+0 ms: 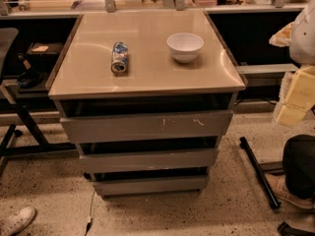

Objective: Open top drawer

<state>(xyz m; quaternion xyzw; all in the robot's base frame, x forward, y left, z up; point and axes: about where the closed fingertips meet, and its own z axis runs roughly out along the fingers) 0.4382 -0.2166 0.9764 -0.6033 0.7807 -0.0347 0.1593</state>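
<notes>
The top drawer (pixel 146 126) is the widest grey front right under the beige countertop (pixel 147 77), with white scuff marks right of centre. A dark gap runs above it, and its tray is hidden. Two shorter grey drawer fronts (pixel 147 160) sit below it. My gripper (pixel 297 98), pale yellowish below a white arm casing, hangs at the right edge of the camera view. It is well to the right of the cabinet, higher than the countertop, and touches nothing.
A can (pixel 119 57) lies on its side on the countertop, with a white bowl (pixel 185 46) to its right. A person's leg and shoe (pixel 295 173) and a black bar (pixel 259 172) are on the floor at the right. A chair base (pixel 22 127) and a white shoe (pixel 17 221) are at the left.
</notes>
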